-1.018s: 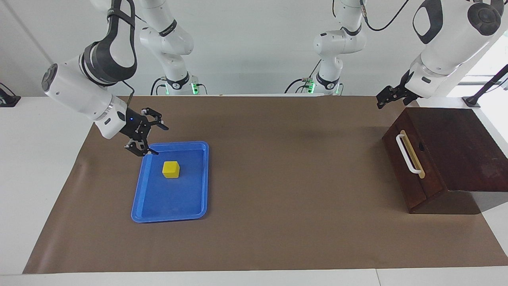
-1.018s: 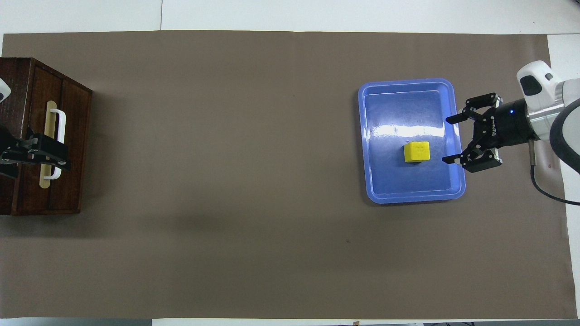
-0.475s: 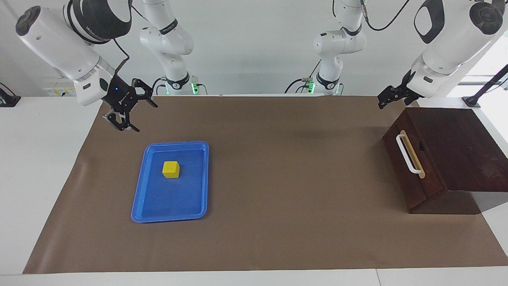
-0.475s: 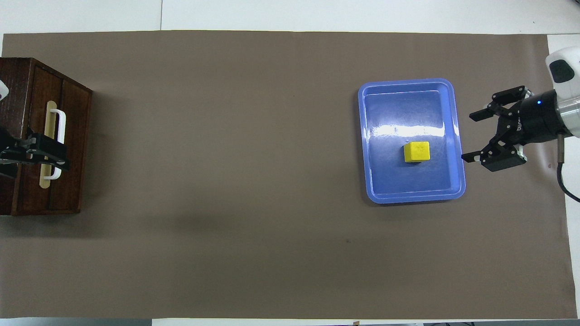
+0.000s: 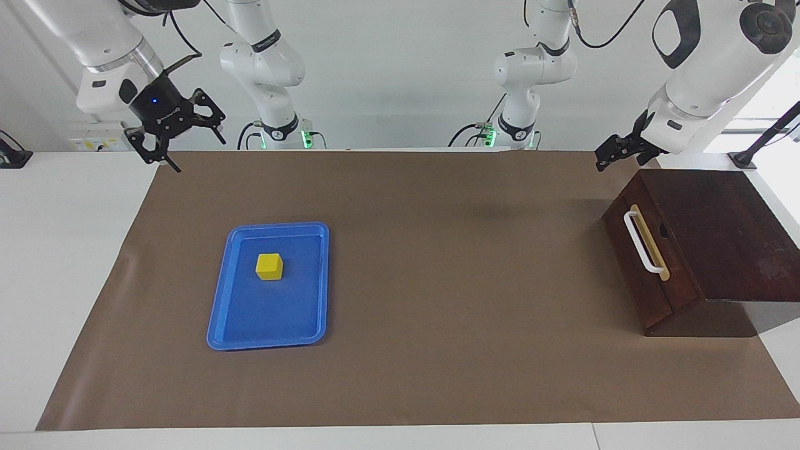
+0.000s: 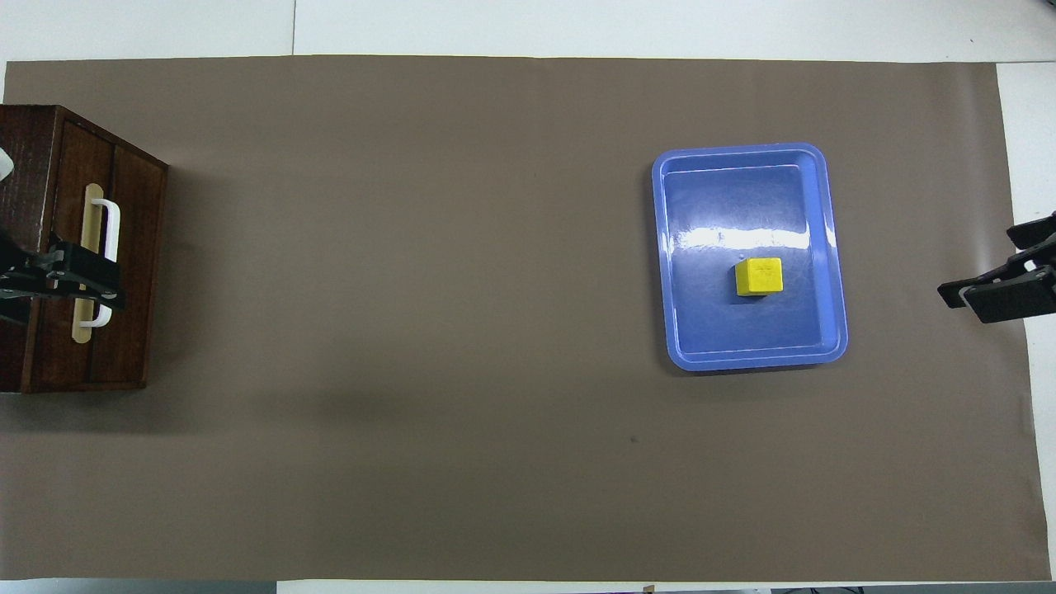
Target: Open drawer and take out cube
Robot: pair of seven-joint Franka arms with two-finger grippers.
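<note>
The cube [image 5: 269, 266] is a small, bright yellow solid block with clean square faces. It sits flat inside a shallow blue tray [image 5: 315, 281], in the half of the tray nearer the robots, touching neither wall. The tray lies on a brown mat [image 5: 437, 312] toward the right arm's end of the table.

The drawer [image 5: 644, 262] is dark reddish-brown wood with a white bar handle [image 5: 641, 242] mounted on a tan strip. It is pushed fully into its dark wooden box [image 5: 719, 237] at the left arm's end of the table.

The right gripper [image 5: 178, 140] is raised over the mat's edge at the right arm's end, fingers spread wide, holding nothing. The left gripper [image 5: 615, 153] hangs above the box, jaws apart and empty.
</note>
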